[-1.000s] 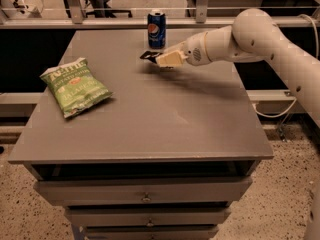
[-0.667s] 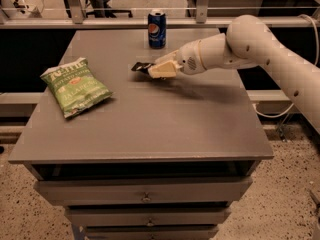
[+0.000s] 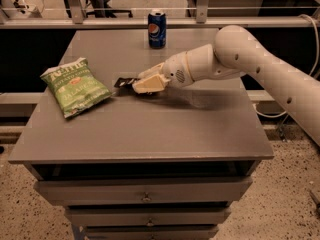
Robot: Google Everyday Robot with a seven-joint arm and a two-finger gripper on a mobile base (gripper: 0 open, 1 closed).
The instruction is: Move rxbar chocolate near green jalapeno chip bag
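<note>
Camera view: the white arm reaches in from the right across the grey bench (image 3: 150,134), and its gripper (image 3: 140,85) sits just left of the bench's middle. The jaws are clenched on the rxbar chocolate (image 3: 124,82), whose black end sticks out to the left, low over the surface. The green jalapeno chip bag (image 3: 75,86) lies flat near the left edge, just beside the bar. A blue soda can (image 3: 156,29) stands upright at the far edge, well apart

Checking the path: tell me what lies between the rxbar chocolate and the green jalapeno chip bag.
Camera view: only bare table top between the rxbar chocolate, held in the gripper, and the green jalapeno chip bag.
</note>
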